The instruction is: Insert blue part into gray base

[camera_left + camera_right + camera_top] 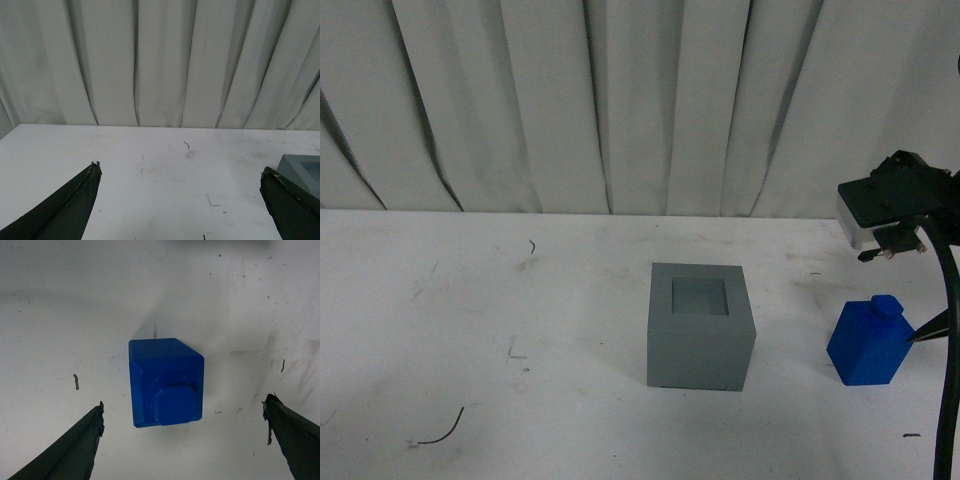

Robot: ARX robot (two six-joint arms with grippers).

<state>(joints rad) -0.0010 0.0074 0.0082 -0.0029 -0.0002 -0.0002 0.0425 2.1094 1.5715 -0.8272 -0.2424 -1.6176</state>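
The right gripper (183, 403), spread wide, hovers directly above the blue part (165, 371).

A scuffed white table (470, 300) is seen bearing the gray base (700, 335) near centre, the blue part (865, 345) set apart to its right

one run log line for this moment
right gripper: open above bright blue matte block | left gripper: open, empty | matte gray cube base: recess empty
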